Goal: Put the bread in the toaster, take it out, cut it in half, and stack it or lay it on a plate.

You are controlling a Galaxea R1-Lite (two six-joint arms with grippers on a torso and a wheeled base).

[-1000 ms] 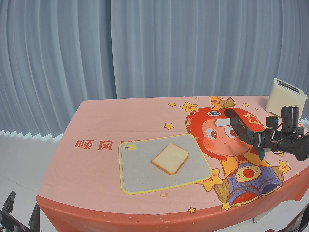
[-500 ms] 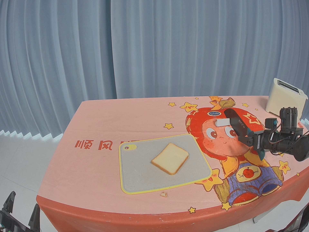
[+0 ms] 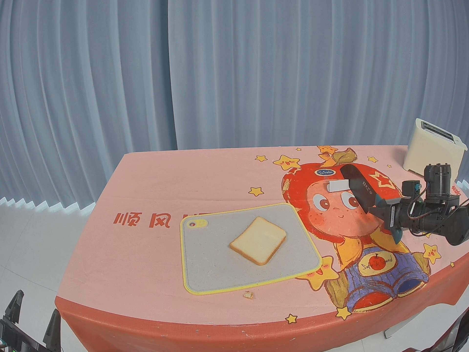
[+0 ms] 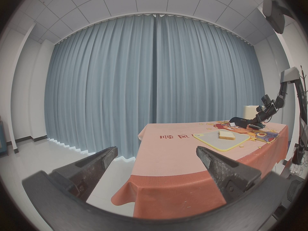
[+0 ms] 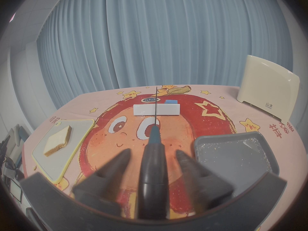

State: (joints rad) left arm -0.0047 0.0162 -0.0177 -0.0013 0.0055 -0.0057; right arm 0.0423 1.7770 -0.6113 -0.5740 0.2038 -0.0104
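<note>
one bread slice (image 3: 258, 240) on one cutting board (image 3: 210, 262), one toaster (image 3: 434, 145), one tray (image 5: 234, 156); right gripper (image 5: 153, 154) closes around one knife's handle, not yet gripping it, left gripper (image 4: 156, 149) gapes wide.

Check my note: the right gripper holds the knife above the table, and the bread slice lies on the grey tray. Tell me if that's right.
Not right. The bread slice lies on the cutting board, not the grey tray, as the head view shows. The right gripper does not hold the knife yet; it is still closing around the handle.
</note>
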